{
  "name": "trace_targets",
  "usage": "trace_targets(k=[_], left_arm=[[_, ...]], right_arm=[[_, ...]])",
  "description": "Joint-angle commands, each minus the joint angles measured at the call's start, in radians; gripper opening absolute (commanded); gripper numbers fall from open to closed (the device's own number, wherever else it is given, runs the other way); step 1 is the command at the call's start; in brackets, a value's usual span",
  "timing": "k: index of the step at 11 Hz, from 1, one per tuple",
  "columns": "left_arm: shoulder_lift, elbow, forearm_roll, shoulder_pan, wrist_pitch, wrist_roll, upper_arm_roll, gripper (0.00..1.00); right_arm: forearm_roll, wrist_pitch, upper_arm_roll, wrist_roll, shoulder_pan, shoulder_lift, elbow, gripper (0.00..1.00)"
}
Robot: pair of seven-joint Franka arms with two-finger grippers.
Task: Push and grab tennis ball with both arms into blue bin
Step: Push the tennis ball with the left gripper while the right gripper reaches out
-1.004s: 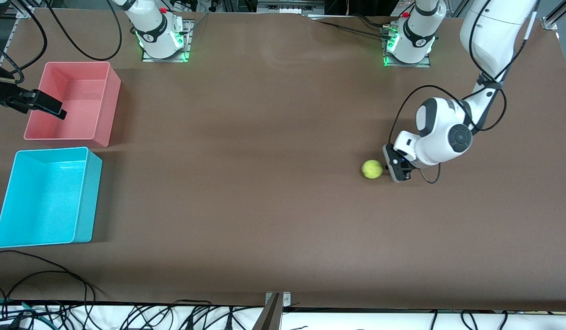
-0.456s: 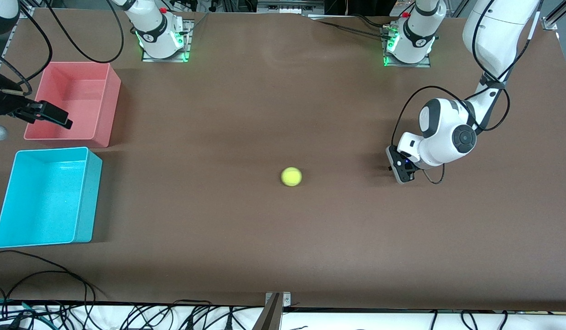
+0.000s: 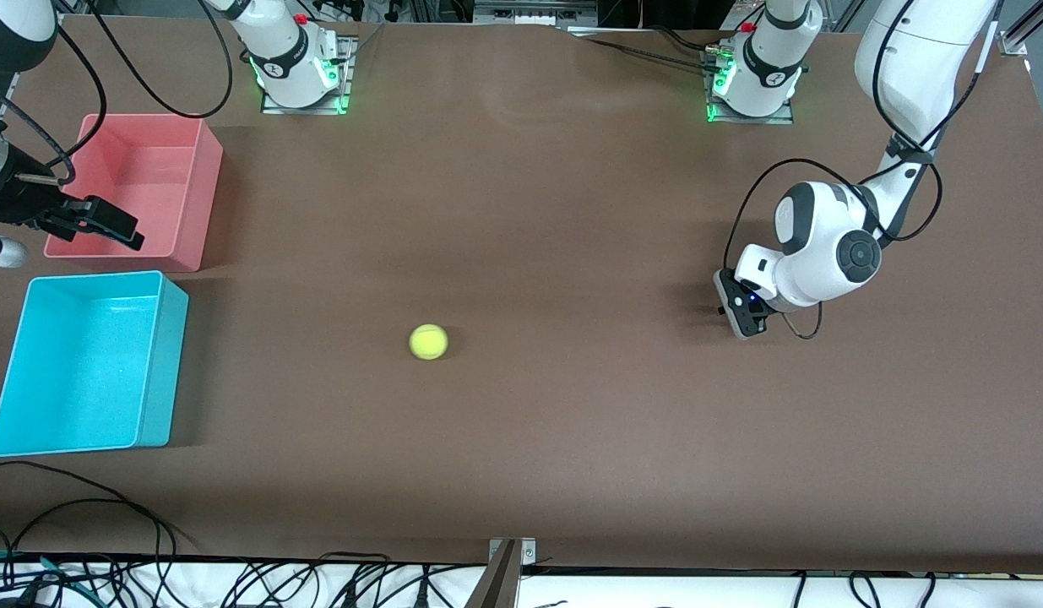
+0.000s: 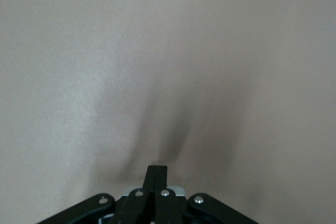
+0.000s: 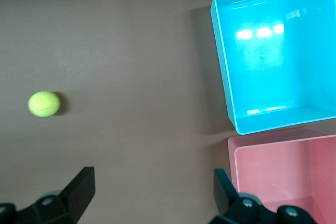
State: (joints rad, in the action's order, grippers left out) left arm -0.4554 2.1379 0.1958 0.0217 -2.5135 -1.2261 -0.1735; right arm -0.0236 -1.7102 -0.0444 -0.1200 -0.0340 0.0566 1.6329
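The tennis ball [image 3: 428,342] is rolling alone across the brown bench [image 3: 521,456], near the middle. Nothing is touching it. It is between the two grippers, well apart from both.

The left gripper [image 3: 738,312] is hanging low over the bench at the left arm's end. Its jaws are pressed tight together and are holding nothing. In the left wrist view the left gripper's two thin black fingers [image 4: 157,174] are meeting at one tip, and only bare bench is showing in front of them. The ball is well away from these jaws, toward the right arm's end of the bench.

The right gripper [image 3: 95,221] is hanging up in the air over the edge of the pink bin [image 3: 192,181], at the right arm's end. Its jaws are standing wide apart and are holding nothing. In the right wrist view the two black fingers [image 5: 79,190] are showing with a big gap between them. The ball [image 5: 44,103] is out past one finger, well apart from it. The blue bin [image 5: 231,93] and the pink bin [image 5: 273,145] are lying by the other finger.

The blue bin [image 3: 171,363] is standing just beside the pink bin, nearer to the front camera. It is to one side of the right jaws and well apart from the ball. Black cables [image 3: 149,540] are lying along the bench edge nearest the front camera.
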Motion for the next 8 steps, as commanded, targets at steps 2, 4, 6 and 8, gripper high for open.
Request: trace_targets(k=[2,4,6,8], left_arm=[[0.026,0.016,0.013,0.007,0.01,-0.018,0.023,0.03],[0.026,0.017,0.013,0.007,0.01,-0.016,0.023,0.04],[0.027,0.017,0.013,0.009,0.012,-0.013,0.023,0.1],[0.036,0.025,0.013,0.017,0.012,-0.018,0.037,1.0]], right_arm=[[0.004,0.015,-0.002,-0.006,-0.011,0.035,-0.018,1.0],[0.022,0.021,-0.006,0.002,-0.006,0.052,0.008,1.0],[0.03,0.021,-0.006,-0.009,-0.007,0.055,0.03,1.0],[0.086,0.018,-0.006,-0.01,-0.007,0.098,0.036,1.0]])
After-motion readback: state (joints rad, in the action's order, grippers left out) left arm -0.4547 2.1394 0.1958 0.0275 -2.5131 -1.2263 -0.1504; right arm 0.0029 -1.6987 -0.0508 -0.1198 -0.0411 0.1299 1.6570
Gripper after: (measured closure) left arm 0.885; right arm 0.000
